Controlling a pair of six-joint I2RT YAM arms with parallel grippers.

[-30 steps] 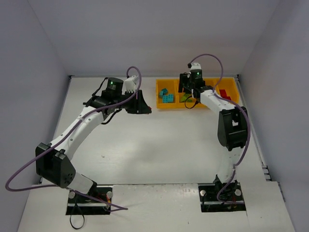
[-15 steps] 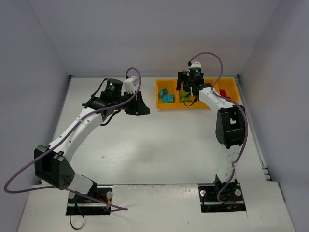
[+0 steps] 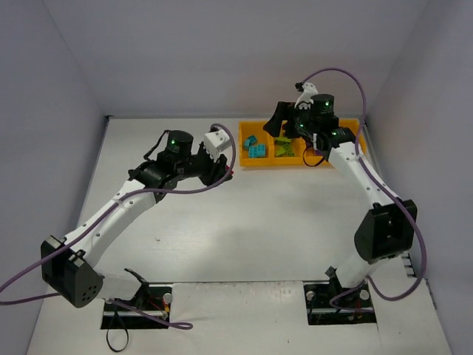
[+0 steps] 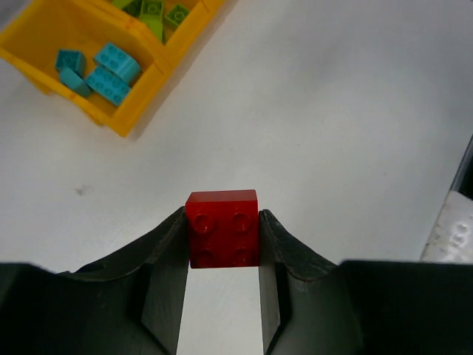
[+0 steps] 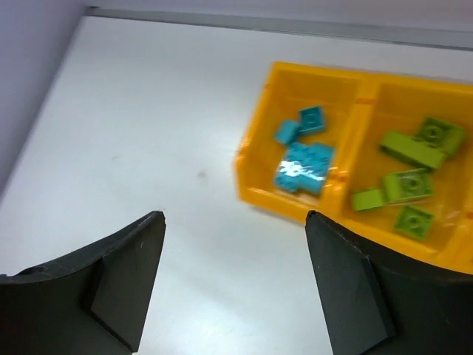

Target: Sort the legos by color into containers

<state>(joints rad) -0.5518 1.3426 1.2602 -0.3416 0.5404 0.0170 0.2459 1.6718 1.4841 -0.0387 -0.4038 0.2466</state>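
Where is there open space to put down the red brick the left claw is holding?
The table is bare across the middle, in front of the tray, and along the far edge left of it; the red brick fits either place. Crowded: the compartments holding teal bricks and lime bricks, by the right claw.

- Teal bricks (image 5: 303, 166): four, ahead of the right gripper (image 5: 235, 222).
- Lime bricks (image 5: 410, 185): about five, beside them; blurred.
- Red brick (image 4: 222, 228): one, clamped in the left gripper (image 4: 222, 214).
- Tray (image 5: 360, 126): one.

Right half of the tray (image 3: 266, 162) largely behind the right arm (image 3: 362, 177), contents unseen.
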